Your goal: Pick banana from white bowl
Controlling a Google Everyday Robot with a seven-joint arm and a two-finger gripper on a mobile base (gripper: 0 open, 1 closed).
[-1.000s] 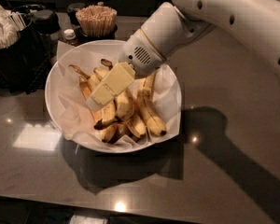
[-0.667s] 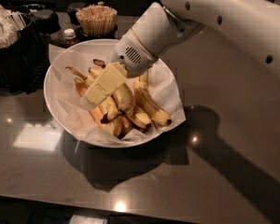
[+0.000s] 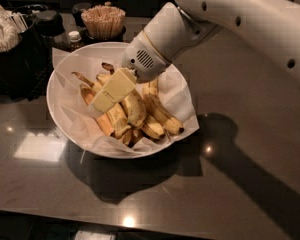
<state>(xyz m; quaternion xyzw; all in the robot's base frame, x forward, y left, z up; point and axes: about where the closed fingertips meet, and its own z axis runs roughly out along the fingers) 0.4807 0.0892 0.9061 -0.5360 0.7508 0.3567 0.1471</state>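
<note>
The white bowl (image 3: 57, 104) is wide and shallow, lined with crinkled white paper, and stands on the dark table left of centre. Several yellow bananas with brown speckles lie piled in it. One banana (image 3: 134, 109) lies in the middle of the pile, right beside the gripper's tip. My gripper (image 3: 111, 91), pale yellow on a white wrist, reaches down from the upper right onto the left-middle of the pile and hides part of the bananas under it. Dark banana stems stick out towards the bowl's far left.
A dark cup of wooden stir sticks (image 3: 104, 20) stands just behind the bowl. A black holder with white packets (image 3: 10, 44) stands at the far left, with a small bottle (image 3: 75, 38) between them. My white arm (image 3: 250, 19) crosses the upper right.
The gripper has shifted a little to the left and sunk slightly into the banana pile. The bananas on the right of the pile have shifted a little.
</note>
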